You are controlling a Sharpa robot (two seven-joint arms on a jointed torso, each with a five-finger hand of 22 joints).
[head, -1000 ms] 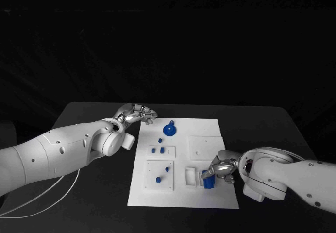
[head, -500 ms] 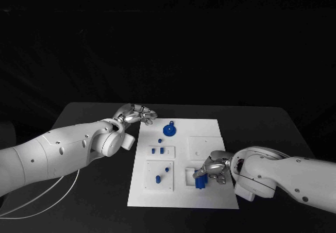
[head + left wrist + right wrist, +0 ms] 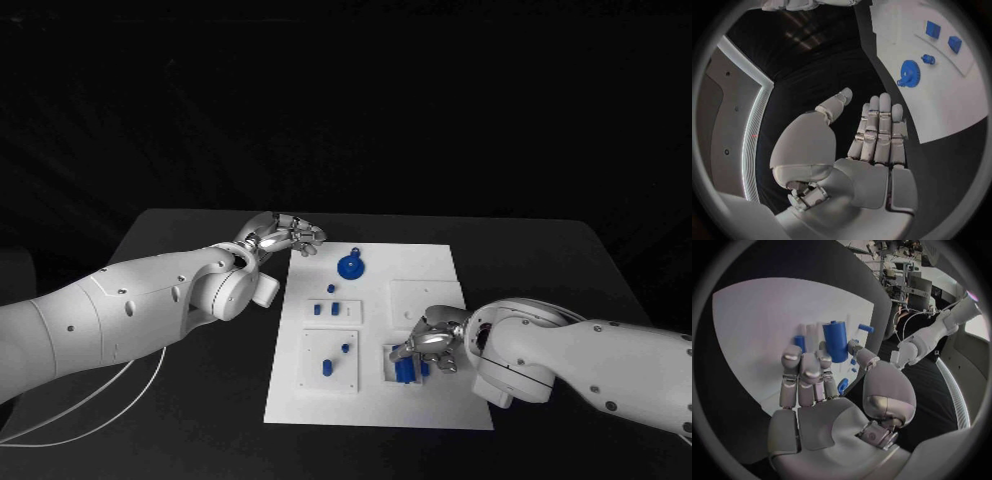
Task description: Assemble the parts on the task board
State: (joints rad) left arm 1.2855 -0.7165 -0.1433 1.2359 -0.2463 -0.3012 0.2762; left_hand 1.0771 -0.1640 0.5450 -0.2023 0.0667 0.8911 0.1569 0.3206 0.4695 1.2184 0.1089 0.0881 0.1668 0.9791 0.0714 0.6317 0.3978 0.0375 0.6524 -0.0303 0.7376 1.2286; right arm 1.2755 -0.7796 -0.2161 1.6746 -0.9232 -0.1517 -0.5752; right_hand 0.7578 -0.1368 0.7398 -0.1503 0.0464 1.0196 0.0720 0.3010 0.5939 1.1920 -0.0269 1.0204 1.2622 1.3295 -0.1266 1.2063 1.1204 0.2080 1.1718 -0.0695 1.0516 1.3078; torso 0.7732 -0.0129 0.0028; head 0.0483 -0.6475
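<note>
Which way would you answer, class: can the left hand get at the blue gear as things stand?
Probably yes. The left hand is open beside the board's far corner, and the blue gear lies close by with nothing between them.

Black table (image 3: 541, 250), wide and flat, with round far corners. Thin white cable (image 3: 80, 410) by the near left side of it, two strands close together, bending down and away to the left. All dark behind the table, like a black wall (image 3: 346, 100).
</note>
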